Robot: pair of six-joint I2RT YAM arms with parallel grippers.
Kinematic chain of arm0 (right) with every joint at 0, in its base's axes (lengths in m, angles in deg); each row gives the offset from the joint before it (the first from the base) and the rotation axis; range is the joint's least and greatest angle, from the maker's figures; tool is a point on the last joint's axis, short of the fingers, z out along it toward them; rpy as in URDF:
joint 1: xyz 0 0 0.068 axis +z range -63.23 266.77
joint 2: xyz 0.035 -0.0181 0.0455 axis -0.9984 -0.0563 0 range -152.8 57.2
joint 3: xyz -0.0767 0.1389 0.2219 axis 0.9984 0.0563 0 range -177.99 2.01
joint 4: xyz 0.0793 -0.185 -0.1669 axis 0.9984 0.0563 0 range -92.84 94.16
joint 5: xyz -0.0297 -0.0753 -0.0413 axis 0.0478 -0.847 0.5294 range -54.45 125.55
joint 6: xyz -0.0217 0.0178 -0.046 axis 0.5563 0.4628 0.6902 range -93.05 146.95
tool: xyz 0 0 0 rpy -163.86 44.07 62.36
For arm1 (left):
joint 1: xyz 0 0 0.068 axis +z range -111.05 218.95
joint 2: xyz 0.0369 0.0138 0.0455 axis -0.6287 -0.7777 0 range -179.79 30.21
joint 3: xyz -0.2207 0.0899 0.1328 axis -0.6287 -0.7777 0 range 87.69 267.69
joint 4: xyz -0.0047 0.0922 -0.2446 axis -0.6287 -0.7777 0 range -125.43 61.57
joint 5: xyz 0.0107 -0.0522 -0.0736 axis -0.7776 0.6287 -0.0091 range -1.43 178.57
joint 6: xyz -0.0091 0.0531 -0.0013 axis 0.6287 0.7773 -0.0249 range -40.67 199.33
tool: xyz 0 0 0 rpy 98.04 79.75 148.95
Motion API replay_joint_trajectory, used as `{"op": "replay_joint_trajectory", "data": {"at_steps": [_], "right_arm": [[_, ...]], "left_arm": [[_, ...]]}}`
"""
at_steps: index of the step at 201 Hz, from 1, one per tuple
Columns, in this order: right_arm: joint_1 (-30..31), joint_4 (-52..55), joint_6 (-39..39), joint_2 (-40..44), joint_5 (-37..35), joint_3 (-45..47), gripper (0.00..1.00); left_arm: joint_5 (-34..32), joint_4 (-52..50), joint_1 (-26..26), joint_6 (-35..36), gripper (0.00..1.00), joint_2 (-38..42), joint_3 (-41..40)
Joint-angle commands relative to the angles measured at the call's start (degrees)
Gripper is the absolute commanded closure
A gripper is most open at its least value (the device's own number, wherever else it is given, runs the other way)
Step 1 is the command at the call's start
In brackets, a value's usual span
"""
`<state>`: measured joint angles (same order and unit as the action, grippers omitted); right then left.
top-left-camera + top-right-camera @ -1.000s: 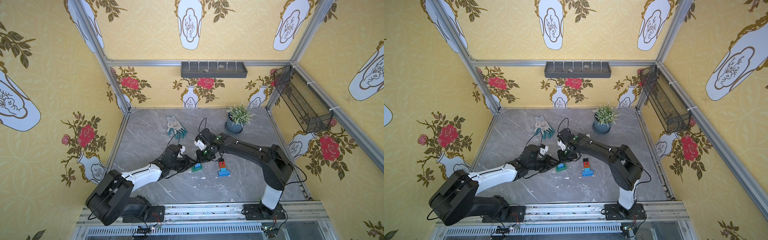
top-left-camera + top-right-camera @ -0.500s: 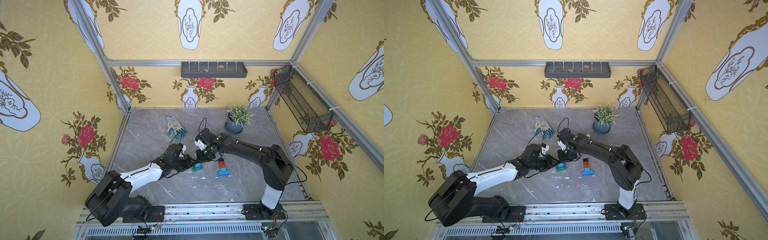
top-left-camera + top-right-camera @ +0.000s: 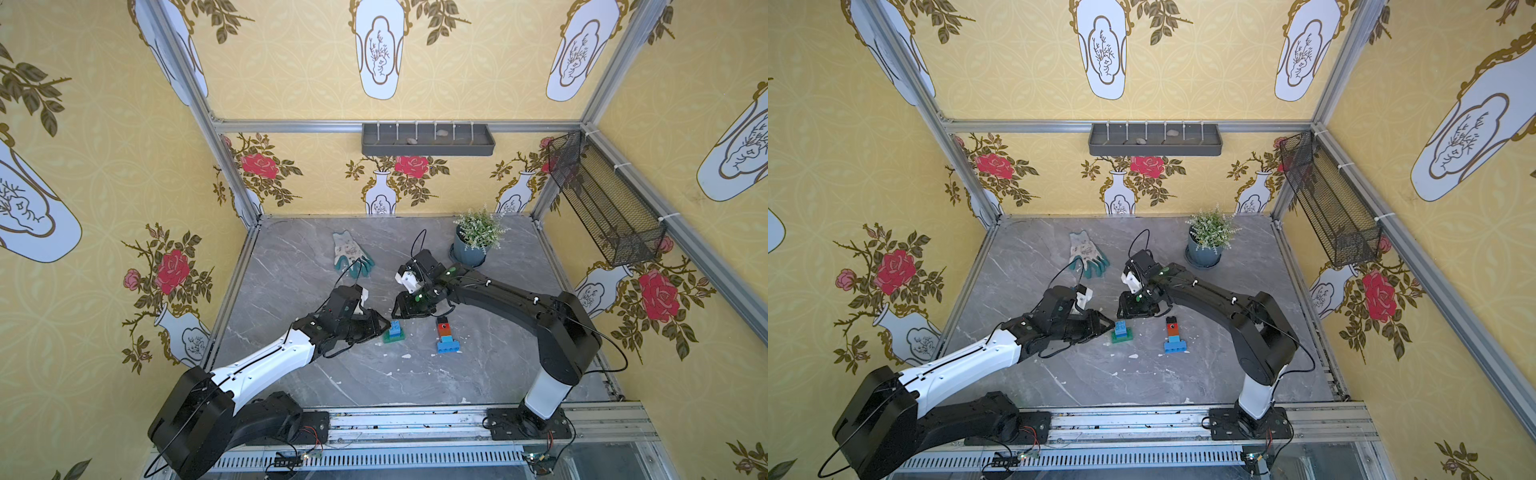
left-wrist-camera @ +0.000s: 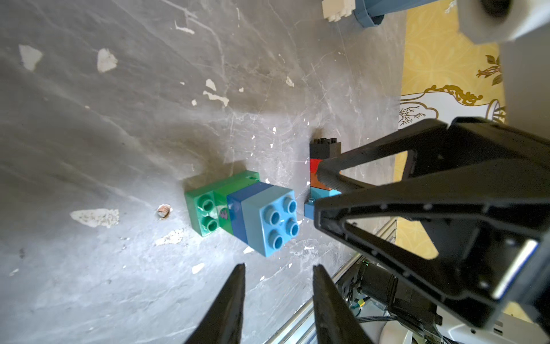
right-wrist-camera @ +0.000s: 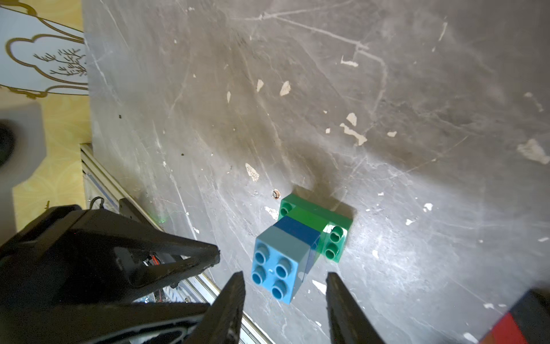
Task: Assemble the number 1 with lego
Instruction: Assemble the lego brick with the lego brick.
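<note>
A long green studded plastic brick (image 4: 205, 213) lies flat near the middle of the grey marble tabletop (image 4: 119, 119), with a dark blue square brick (image 4: 238, 214) and a light blue square brick (image 4: 273, 222) stacked on it. The left gripper (image 4: 279, 268), just left of this pile, has its fingers parted and holds nothing. The right gripper (image 5: 284, 277), just at its far side, is likewise parted and empty. A stack of light blue, orange-brown, red and black bricks (image 3: 445, 336) sits apart to the right.
</note>
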<state>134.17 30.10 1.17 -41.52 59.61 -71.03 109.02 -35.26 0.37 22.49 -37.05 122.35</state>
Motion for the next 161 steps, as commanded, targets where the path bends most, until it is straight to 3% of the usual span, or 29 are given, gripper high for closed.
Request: {"op": "replay_joint_trajectory", "data": {"at_steps": [1, 25, 52, 102, 161], "right_arm": [[-1.5, -3.5, -1.3, 2.7, 0.0, 1.4, 0.49], [-3.7, -2.9, -2.5, 6.2, -9.9, 3.5, 0.40], [-7.7, -2.6, -1.0, 7.7, -17.1, 5.2, 0.42], [-13.0, 4.2, 10.8, -3.0, -25.4, -4.1, 0.42], [-16.7, 6.3, 19.8, -11.8, -31.7, -10.7, 0.36]], "left_arm": [[-1.9, -0.1, 0.0, 1.3, 0.61, 1.8, -0.4], [-5.3, 0.4, 0.0, 1.6, 0.62, 4.9, -0.8], [-10.2, 0.9, 0.1, 2.4, 0.62, 9.0, -1.4], [-17.9, -3.3, 0.1, 6.2, 0.62, 14.8, -0.4], [-20.5, -4.9, 1.0, 5.9, 0.61, 18.0, -1.6]]}}
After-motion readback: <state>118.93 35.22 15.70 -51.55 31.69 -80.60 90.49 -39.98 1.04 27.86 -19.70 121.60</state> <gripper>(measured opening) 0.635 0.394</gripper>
